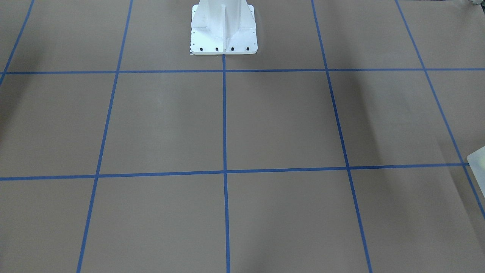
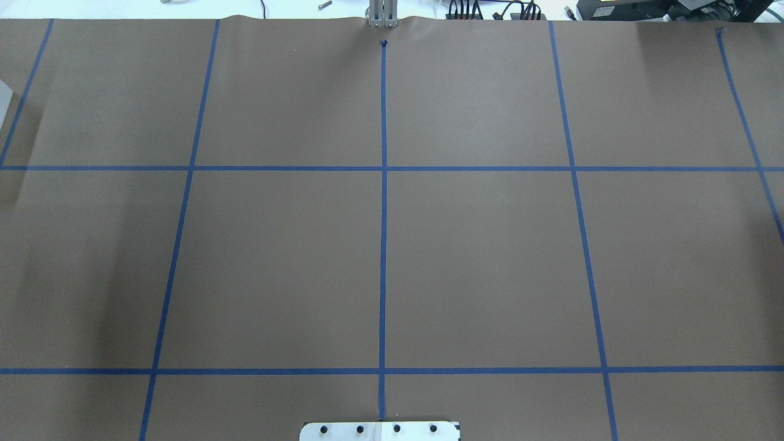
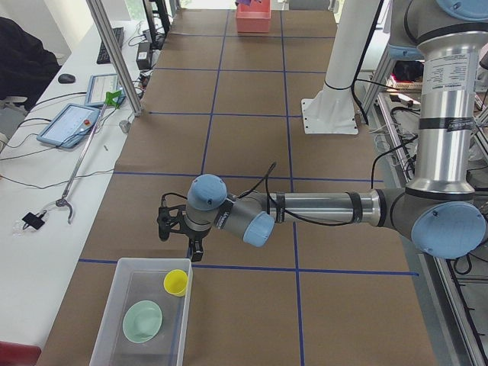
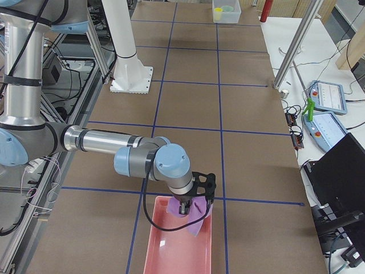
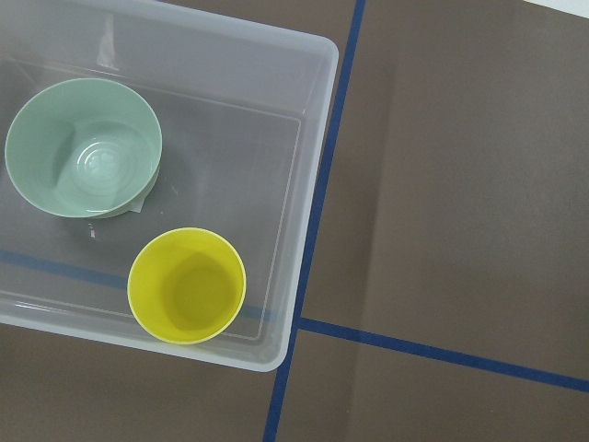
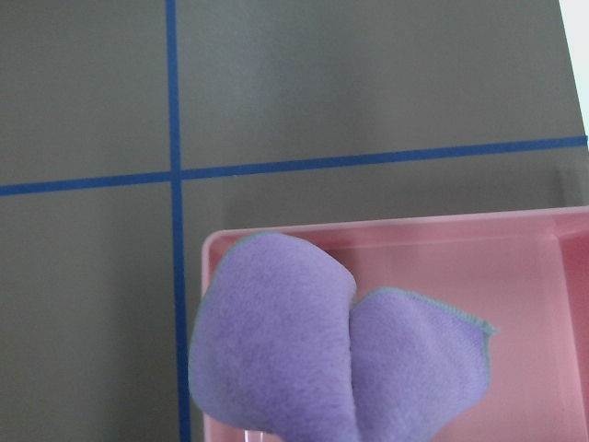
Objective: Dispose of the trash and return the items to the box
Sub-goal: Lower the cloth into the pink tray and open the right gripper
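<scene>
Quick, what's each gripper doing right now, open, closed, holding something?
Left gripper: open, holding nothing.
Right gripper: closed, holding the purple cloth.

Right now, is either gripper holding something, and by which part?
The purple cloth hangs by its top from the right gripper; the left gripper shows nothing.

Yellow cup (image 5: pixel 187 285), pale teal bowl (image 5: pixel 84 147), whitish translucent box (image 5: pixel 313 184); purple cloth (image 6: pixel 322 359), pink tray (image 6: pixel 515 267); brown table (image 2: pixel 275 263), blue tape grid (image 2: pixel 383 245).
</scene>
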